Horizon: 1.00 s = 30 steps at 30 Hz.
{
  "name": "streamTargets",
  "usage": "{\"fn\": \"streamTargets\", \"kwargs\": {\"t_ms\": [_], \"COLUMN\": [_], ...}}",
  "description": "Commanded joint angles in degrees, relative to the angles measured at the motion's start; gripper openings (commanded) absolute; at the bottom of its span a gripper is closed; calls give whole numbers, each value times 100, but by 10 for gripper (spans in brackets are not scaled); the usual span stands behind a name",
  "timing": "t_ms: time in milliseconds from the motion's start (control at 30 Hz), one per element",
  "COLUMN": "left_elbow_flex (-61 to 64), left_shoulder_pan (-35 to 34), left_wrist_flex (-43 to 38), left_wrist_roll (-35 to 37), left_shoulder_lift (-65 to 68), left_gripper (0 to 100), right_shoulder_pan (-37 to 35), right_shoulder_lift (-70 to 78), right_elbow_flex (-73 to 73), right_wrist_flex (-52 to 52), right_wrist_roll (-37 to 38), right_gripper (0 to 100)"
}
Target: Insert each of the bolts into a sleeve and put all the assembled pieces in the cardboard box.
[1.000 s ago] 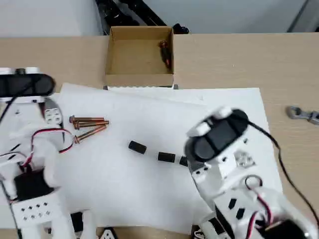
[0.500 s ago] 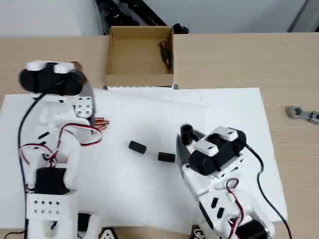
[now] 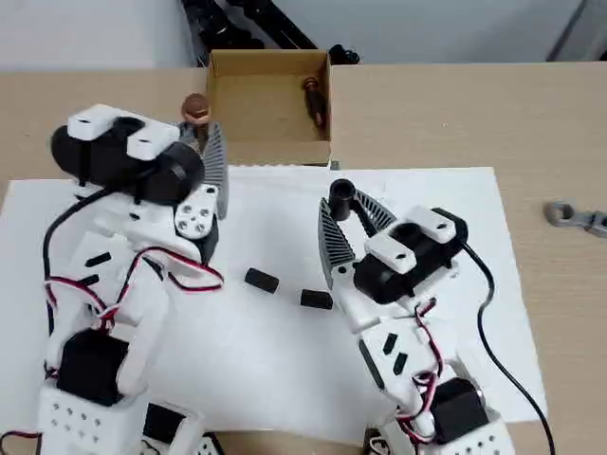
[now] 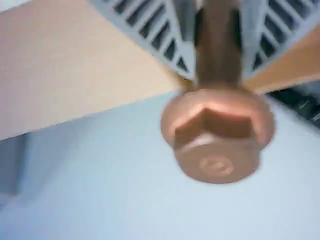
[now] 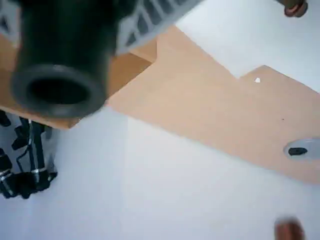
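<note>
My left gripper is shut on a copper bolt, held up in the air just left of the cardboard box. In the left wrist view the bolt's hex head points at the camera, its shank clamped between the grey fingers. My right gripper is shut on a black sleeve above the white paper. The sleeve's open end faces the right wrist camera. Two more black sleeves lie on the paper between the arms. One assembled piece lies inside the box.
A metal wrench lies on the wooden table at the right edge. Dark cables and gear sit behind the box. The left arm's body and red wires cover the left part of the paper.
The left arm came off the bolt pile and rose toward the box with a bolt. The right arm lifted a sleeve off the paper and swung it up and left.
</note>
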Motion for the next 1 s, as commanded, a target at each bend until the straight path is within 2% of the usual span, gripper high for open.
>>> {"fn": "streamTargets", "kwargs": {"t_ms": [0,200,333,567,767,967], "left_elbow_flex": [-919,-2255,-2774,-2826,-2826,-2835], "left_shoulder_pan": [396,853,1125,1662,1793,1758], "left_wrist_flex": [114,738,958,1222,1556,1521], "left_wrist_roll": [9,97,721,809,818,1670], "left_shoulder_lift": [62,1248,1837,2127,2110,2119], "left_gripper": [6,6,6,6,6,6], "right_shoulder_pan": [4,-4,-4,13,13,-4], "right_shoulder_lift": [136,163,163,154,154,154], "right_elbow_flex": [-589,-651,-651,-642,-642,-659], "right_wrist_flex": [-145,321,514,848,840,840], "right_wrist_roll": [-35,-62,-53,-70,-70,-70], "right_gripper": [3,3,3,3,3,3]}}
